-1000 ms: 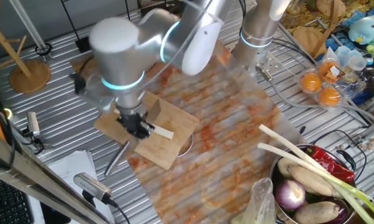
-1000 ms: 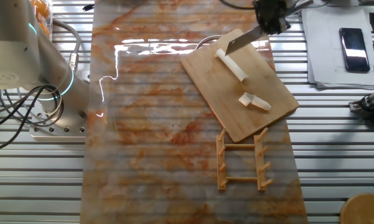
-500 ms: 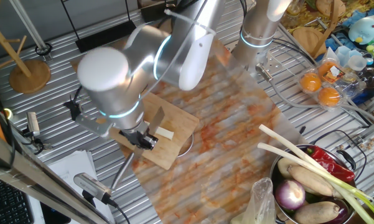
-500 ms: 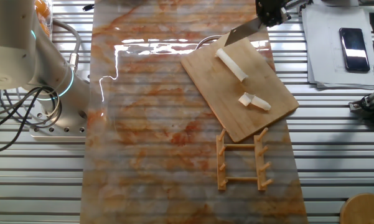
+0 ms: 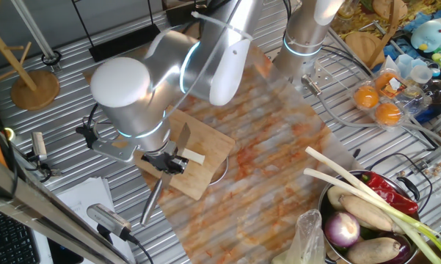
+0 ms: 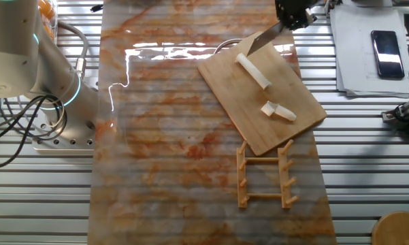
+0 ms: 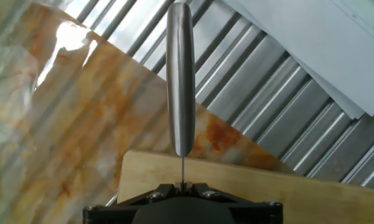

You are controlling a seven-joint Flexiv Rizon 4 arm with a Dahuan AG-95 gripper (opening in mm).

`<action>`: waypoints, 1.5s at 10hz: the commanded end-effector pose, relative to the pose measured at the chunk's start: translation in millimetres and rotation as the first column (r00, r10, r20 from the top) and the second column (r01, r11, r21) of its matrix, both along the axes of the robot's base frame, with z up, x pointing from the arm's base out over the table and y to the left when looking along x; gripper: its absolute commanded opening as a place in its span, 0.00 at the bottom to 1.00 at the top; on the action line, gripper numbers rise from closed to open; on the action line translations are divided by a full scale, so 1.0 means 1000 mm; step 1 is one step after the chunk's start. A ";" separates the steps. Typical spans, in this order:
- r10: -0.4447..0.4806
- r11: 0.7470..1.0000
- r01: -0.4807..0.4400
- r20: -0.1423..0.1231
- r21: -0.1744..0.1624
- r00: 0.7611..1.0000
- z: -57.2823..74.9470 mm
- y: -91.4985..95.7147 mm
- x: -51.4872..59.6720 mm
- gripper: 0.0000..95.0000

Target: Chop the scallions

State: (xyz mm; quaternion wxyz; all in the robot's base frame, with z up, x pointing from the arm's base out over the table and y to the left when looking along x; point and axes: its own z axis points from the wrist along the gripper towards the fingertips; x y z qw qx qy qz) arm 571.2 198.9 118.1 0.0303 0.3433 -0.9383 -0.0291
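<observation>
A pale scallion stalk (image 6: 253,71) lies on the wooden cutting board (image 6: 239,102), with short cut chunks (image 6: 277,110) beside it nearer the board's corner. In the one fixed view the stalk (image 5: 193,156) shows just right of my gripper (image 5: 167,163). My gripper (image 6: 291,15) is shut on a knife, with its blade (image 6: 261,41) slanting over the board's far edge, apart from the stalk. In the hand view my gripper (image 7: 182,185) clamps the thin blade, and the silver handle (image 7: 180,74) points away over the mat and the ribbed table.
A wooden rack (image 6: 265,173) lies beside the board. Papers and a phone (image 6: 384,44) lie on the table past my gripper. A bowl of vegetables (image 5: 367,224) with long leeks (image 5: 367,192), a clear plastic pack of orange fruit and a wooden stand (image 5: 35,88) ring the mat.
My gripper has lowered the knife slightly and moved it a little sideways. The scallion pieces have stayed where they were.
</observation>
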 end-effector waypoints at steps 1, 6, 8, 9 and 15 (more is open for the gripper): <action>-0.059 0.998 0.059 0.022 -0.034 0.998 -0.003 -0.001 0.002 0.00; 0.022 0.999 -0.017 0.091 -0.048 0.996 -0.003 -0.001 0.002 0.00; -0.017 0.999 0.020 0.088 -0.028 0.996 -0.005 0.004 -0.004 0.00; -0.024 0.999 0.026 0.074 -0.028 0.997 -0.008 0.011 -0.017 0.00; 0.027 0.999 -0.028 0.015 0.037 1.000 -0.037 0.011 -0.053 0.00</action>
